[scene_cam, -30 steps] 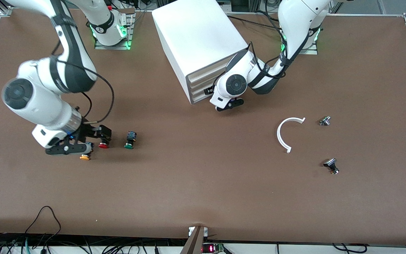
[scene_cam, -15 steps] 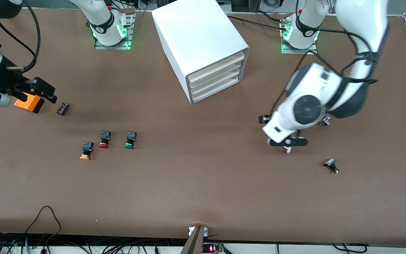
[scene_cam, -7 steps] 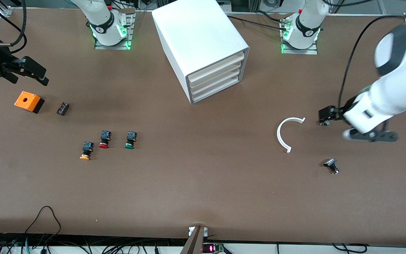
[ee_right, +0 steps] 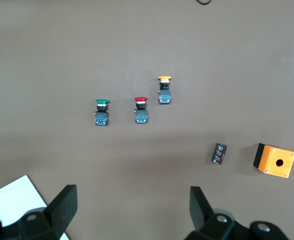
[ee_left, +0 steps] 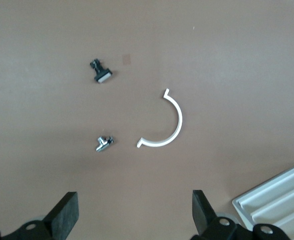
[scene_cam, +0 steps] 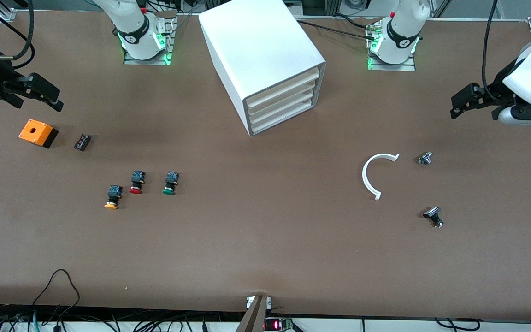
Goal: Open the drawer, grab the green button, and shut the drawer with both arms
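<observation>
The button (scene_cam: 169, 182) lies on the desk (scene_cam: 265, 249), out of the drawer (scene_cam: 283, 114), which sits flush in the cabinet (scene_cam: 256, 50). Both arms wait raised at the desk ends, left pincer (scene_cam: 477, 103) and right pincer (scene_cam: 35, 94) spread apart, empty.

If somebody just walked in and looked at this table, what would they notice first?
Probably the big white cabinet with its four drawers shut, standing between the two arms' bases. Next, the three buttons in a row toward the right arm's end: the green button, a red one and a yellow one. The left gripper and right gripper hang open over the table's two ends.
</observation>
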You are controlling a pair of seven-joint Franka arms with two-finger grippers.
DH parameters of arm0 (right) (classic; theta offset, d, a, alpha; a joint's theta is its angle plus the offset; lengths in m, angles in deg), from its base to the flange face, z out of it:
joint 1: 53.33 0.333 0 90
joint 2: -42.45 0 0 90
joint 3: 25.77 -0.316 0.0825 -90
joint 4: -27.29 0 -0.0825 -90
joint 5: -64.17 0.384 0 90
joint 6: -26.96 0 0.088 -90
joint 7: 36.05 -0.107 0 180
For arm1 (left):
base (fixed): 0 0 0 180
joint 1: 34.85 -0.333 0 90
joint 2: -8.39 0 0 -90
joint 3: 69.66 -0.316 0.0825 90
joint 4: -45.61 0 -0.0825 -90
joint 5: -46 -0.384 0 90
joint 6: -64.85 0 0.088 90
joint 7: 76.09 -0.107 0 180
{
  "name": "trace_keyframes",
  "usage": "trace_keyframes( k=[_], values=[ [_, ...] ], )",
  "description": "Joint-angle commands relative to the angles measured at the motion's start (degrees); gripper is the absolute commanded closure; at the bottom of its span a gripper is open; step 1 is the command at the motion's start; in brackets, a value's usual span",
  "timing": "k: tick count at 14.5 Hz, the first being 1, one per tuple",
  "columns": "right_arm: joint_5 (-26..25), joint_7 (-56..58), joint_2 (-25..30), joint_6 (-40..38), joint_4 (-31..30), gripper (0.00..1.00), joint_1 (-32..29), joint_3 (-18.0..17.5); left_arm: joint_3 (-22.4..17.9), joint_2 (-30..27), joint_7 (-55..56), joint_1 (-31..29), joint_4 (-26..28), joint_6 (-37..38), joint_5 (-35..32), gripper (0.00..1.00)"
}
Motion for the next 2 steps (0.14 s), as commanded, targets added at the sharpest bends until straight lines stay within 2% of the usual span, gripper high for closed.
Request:
trace_keyframes(
  k=[1, 2],
  values=[
    [-0.8, -0.39, 0.88, 0.31, -0.46, 0.01, -1.27, -1.3, -0.68, -0.63, -1.48, 0.43, 0.9, 0.79, -0.9, 0.0],
    [-0.8, -0.12, 0.79, 0.31, -0.37, 0.01, -1.27, -1.3, -0.68, -0.63, -1.39, 0.43, 0.9, 0.79, -0.91, 0.0]
  ],
)
